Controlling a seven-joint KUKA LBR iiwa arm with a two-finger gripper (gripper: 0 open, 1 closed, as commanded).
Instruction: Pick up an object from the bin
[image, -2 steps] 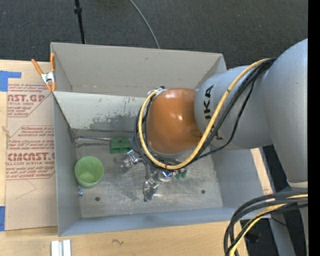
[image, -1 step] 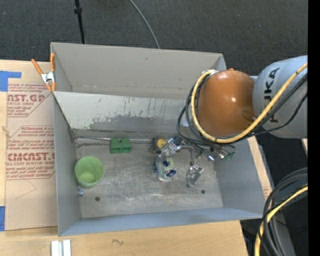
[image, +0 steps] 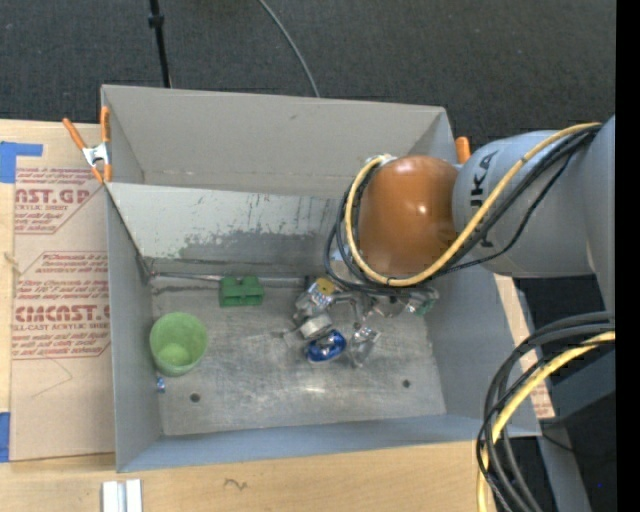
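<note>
My gripper (image: 337, 335) reaches down to the bin floor right of the middle, under the arm's orange dome. Its two metal fingers (image: 309, 326) stand apart, so it is open. A small blue round thing (image: 325, 348) lies on the floor just below the gap between the fingertips, close to the left one. I cannot tell whether the fingers touch it. Part of the gripper's body is hidden by the dome.
A green block (image: 241, 291) lies left of the gripper at the foot of the back wall. A light green cup (image: 178, 342) stands near the left wall, with a tiny blue bit (image: 160, 383) beside it. The arm covers the bin's right side.
</note>
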